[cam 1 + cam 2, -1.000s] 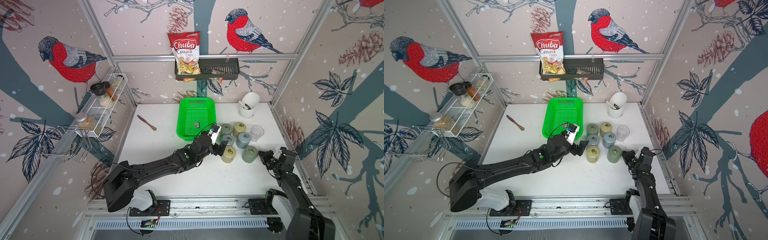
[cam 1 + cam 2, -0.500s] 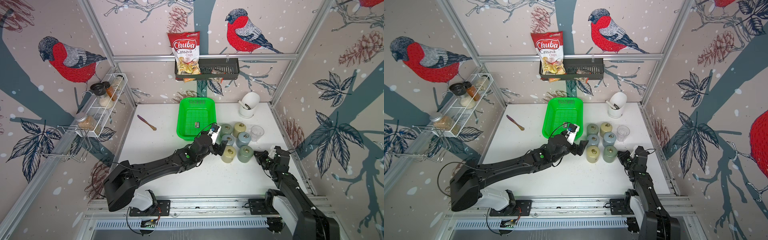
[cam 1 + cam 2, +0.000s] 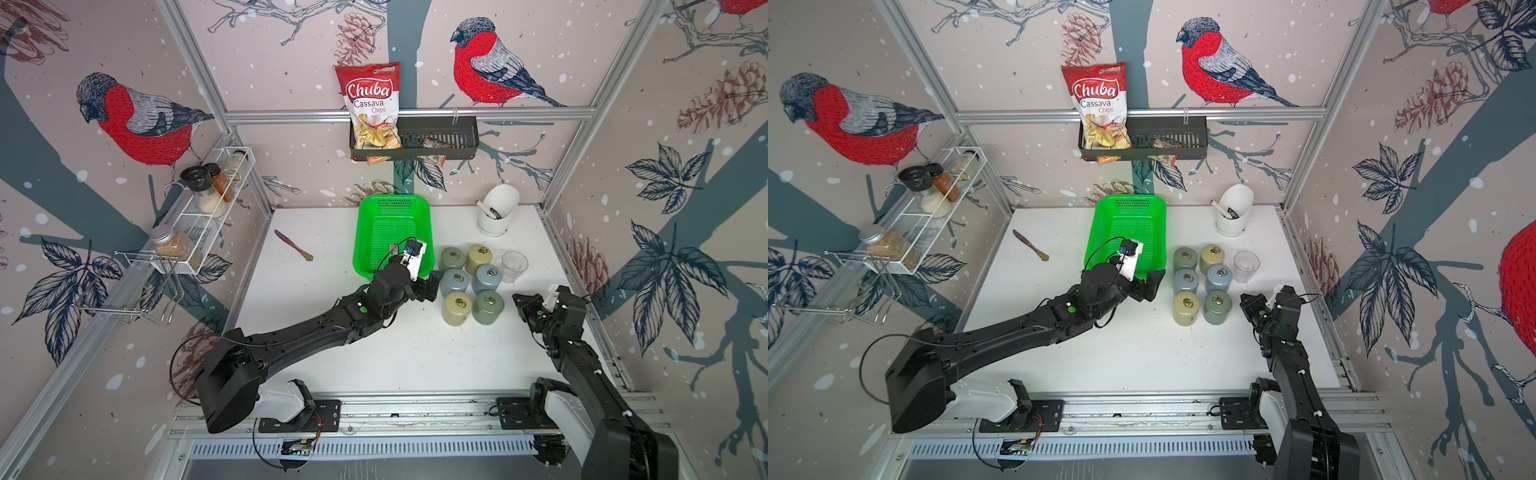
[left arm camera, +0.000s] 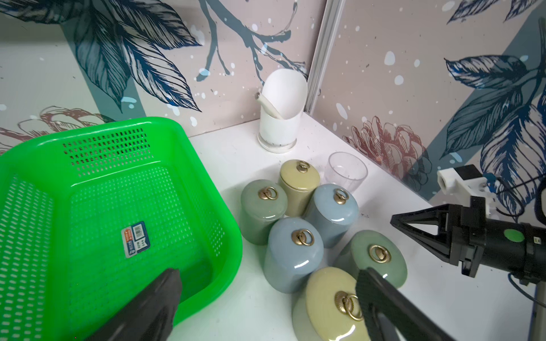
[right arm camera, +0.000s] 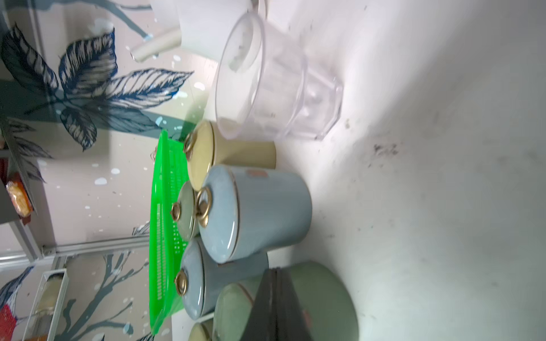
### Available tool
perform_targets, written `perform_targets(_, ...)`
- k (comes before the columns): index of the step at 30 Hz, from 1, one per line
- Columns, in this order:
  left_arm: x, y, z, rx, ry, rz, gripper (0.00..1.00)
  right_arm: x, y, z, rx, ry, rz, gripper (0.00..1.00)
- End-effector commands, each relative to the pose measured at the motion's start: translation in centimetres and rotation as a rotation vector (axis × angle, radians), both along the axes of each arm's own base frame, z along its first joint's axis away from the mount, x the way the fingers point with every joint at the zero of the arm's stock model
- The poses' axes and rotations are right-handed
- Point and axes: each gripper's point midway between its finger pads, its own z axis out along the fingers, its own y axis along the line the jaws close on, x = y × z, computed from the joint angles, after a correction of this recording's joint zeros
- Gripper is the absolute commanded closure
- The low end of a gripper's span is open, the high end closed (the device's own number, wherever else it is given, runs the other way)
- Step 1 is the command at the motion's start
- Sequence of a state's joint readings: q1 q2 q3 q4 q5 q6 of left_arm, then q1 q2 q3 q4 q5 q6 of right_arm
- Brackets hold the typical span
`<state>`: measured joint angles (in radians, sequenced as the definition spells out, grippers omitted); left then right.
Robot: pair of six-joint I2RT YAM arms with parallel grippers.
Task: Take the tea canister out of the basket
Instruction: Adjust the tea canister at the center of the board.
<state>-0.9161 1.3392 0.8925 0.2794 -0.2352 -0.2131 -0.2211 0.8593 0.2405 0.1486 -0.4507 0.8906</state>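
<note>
**Left gripper** (image 4: 267, 271): jaws spread wide, nothing between them. In the left wrist view one black finger (image 4: 153, 301) hangs over the front right corner of the bright green perforated plastic basket (image 4: 118, 192). The other hangs over the front yellow canister (image 4: 331, 307). Whether either finger touches cannot be told.

**Right gripper** (image 3: 518, 299): jaws clenched flat together, grasping nothing. The tip points at the front green canister (image 3: 488, 307) and stops just short of it.

**Six lidded glazed tea canisters with brass ring knobs** (image 3: 455, 281): upright on the white tabletop (image 3: 415, 357), right of centre, packed in two columns of three. All stand outside the basket, just beside its right wall.
- Column nearest the basket, back to front: green, blue, yellow.
- Next column, back to front: yellow, blue, green.

**Basket**: at the middle of the back edge, holding only a small sticker (image 4: 135, 239).

**Clear plastic tumbler** (image 3: 514, 266): just beside the cluster, toward the right edge.

**White ceramic utensil holder** (image 3: 496, 216): back right corner.

**Purple-handled spreader** (image 3: 293, 245): flat between the basket and the left edge.

**Black slotted wall rack** (image 3: 440, 135): on the back wall, carrying a red chips bag (image 3: 370, 99).

**White wire shelf** (image 3: 203, 220): on the left wall, carrying spice jars.
</note>
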Motion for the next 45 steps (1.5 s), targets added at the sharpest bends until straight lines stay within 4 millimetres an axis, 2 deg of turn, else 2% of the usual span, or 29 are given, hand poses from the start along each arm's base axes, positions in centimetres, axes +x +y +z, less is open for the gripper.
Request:
perform_targets(1,0.4,1.1,1.4,-0.058,-0.019,0.014,0.03,0.6,-1.3,1.1,-0.030,-0.053,-0.014,0.98)
perform_targets(7,1.4,3.7,1.0,-0.058,-0.010,0.081,0.03,2.6,-1.0,1.3,0.005,-0.064,0.046,0.98)
perform_targets(15,3.2,8.8,0.7,-0.130,0.017,0.182,0.03,4.5,-0.7,1.0,0.019,-0.103,0.063,0.96)
perform_targets(18,3.7,9.9,0.5,-0.124,0.022,0.207,0.03,5.2,-0.5,1.0,0.030,-0.110,0.076,0.96)
perform_targets(24,4.5,10.8,-0.2,-0.103,0.034,0.238,0.03,6.3,0.5,-0.3,0.055,-0.093,0.115,0.96)
perform_targets(33,5.3,10.7,-1.2,-0.076,0.058,0.248,0.03,8.0,2.1,-1.2,0.070,-0.092,0.159,0.96)
perform_targets(45,5.6,11.4,-1.8,-0.044,0.068,0.273,0.03,7.9,5.3,-2.5,0.097,-0.068,0.233,0.96)
